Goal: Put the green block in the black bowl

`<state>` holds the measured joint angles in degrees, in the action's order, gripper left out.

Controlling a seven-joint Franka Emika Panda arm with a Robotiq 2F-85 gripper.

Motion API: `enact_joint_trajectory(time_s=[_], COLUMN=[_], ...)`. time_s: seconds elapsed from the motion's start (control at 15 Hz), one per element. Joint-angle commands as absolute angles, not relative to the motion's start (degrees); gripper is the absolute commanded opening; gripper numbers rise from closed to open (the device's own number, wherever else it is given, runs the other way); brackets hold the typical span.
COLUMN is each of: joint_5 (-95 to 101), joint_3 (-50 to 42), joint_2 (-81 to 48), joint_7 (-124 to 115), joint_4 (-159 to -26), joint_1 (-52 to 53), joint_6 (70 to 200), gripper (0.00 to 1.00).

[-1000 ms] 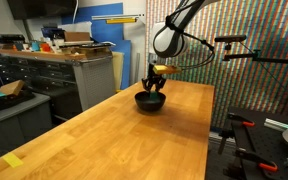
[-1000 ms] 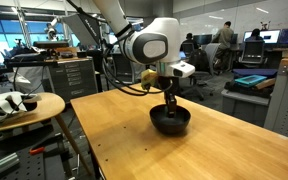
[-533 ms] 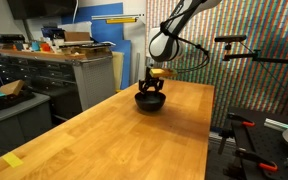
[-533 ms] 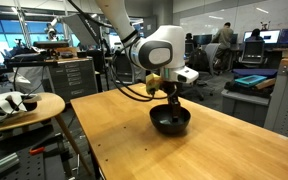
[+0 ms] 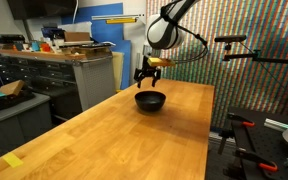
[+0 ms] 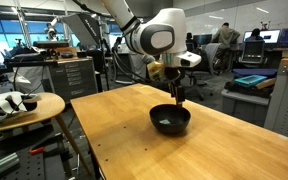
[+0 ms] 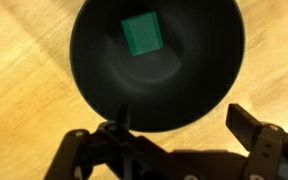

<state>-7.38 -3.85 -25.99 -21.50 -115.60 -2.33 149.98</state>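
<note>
Green block point(image 7: 141, 33) inside black bowl point(image 7: 206, 60); gripper point(image 7: 176, 122) above, pointing down, jaws apart.

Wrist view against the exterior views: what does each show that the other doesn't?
Wrist view only: the look straight down into the bowl. Exterior views only: the tool's height, hanging above the bowl and clear of its rim, plus the room around the table. Shared: the bowl on the table with the green block in it, and the tool over it, open and empty.

Robotics lab: grey drawer cabinets point(image 5: 39, 78) at nine o'clock, butcher-block bench point(image 5: 124, 135), monitor workstations point(image 6: 256, 42) at two o'clock.
</note>
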Motion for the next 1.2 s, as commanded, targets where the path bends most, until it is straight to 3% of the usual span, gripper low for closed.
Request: enact_joint_trajectory(time_s=[0.0, 0.6, 1.13], joint_5=[-4.7, 7.2, 7.8], joint_3=[-4.5, -3.2, -0.9], joint_2=[-18.5, -10.2, -5.4], joint_7=[-16.9, -10.7, -4.9], joint_4=[-116.7, -111.3, -110.5], joint_1=[-1.5, -0.4, 0.6], joint_6=[139.8, 112.5, 108.3], gripper=[1.0, 1.0, 1.0])
